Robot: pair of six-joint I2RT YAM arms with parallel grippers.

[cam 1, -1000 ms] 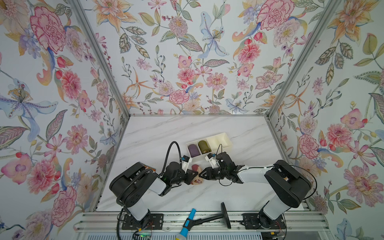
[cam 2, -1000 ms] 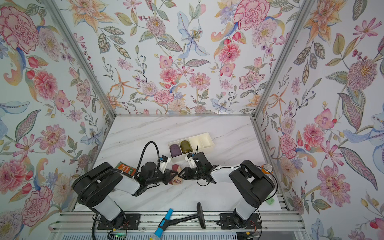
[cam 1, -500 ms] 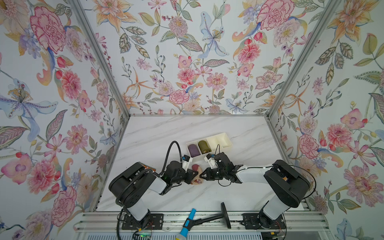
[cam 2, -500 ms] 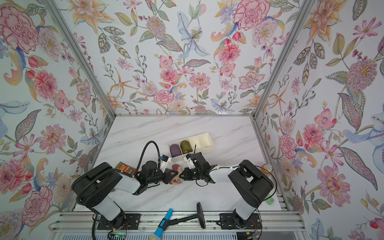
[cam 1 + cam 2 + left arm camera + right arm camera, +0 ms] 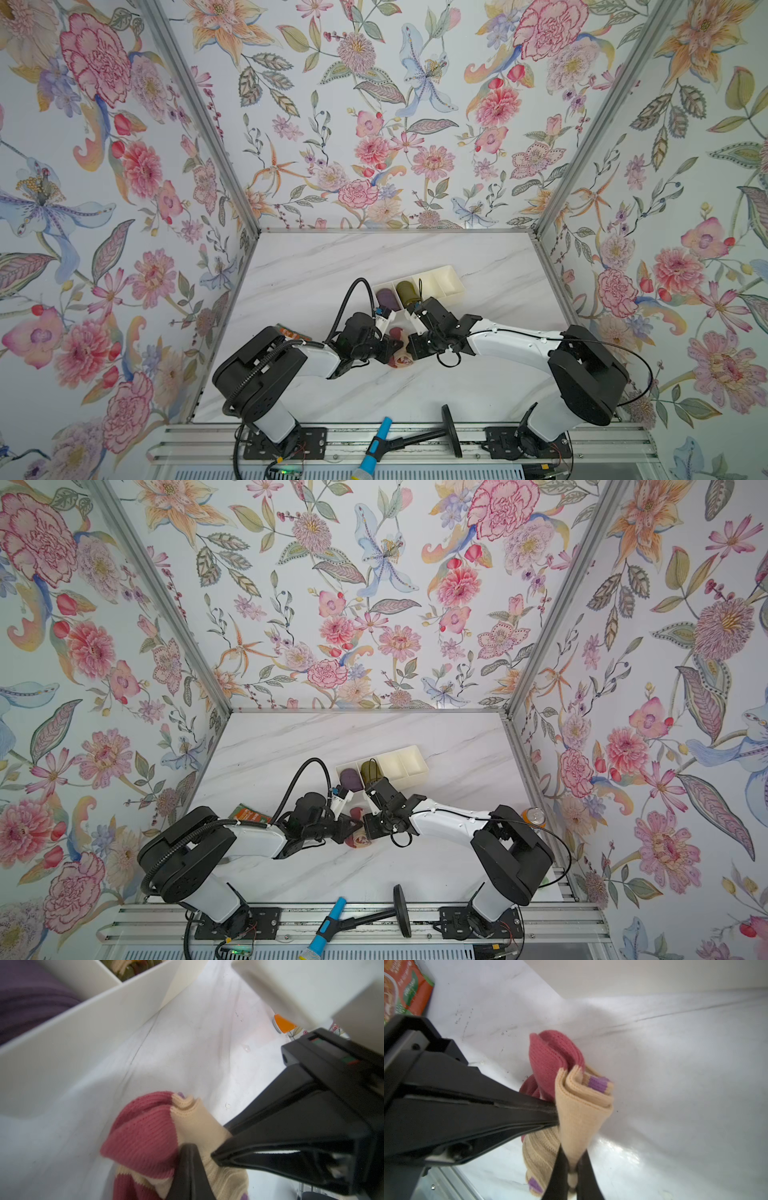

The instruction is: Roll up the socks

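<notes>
Two arms meet at one spot on the tabletop (image 5: pixel 316 266), just off the white tray (image 5: pixel 454 279) on its side toward the arm bases. The socks (image 5: pixel 400 360) sit there as a loose bundle, peach knit w/ the maroon end turned toward the tray. In the left wrist view the socks (image 5: pixel 145 1136) are close to the tray wall but clear of it.

Pose: both shoulders sit low by the base rail w/ elbows out wide. White forearms angle inward & run nearly level. Wrists are dropped, so the fingers come at the bundle from opp. sides, tip to tip.

Left claw (image 5: pixel 393 348) is closed, w/ its tips together & buried in the fabric. The right wrist view shows the left claw (image 5: pixel 555 1114) running in flat & pinching the peach layers at mid-bundle.

Right claw (image 5: pixel 409 350) is also clamped on the socks. Its fingers (image 5: pixel 560 1172) squeeze a thin peach fold, w/ nothing between them but cloth. Above that pinch the folded layers stand up, one purple stripe showing. Can't tell if the bundle is off the surface.

In the left wrist view the right claw (image 5: pixel 214 1155) noses into the same peach part, just beside the left's finger (image 5: pixel 187 1167).

Inside the tray, the purple roll (image 5: pixel 386 297) fills the end compartment & the olive roll (image 5: pixel 406 293) the next one. An orange packet (image 5: pixel 291 332) lies well off the tray, behind the left forearm.
</notes>
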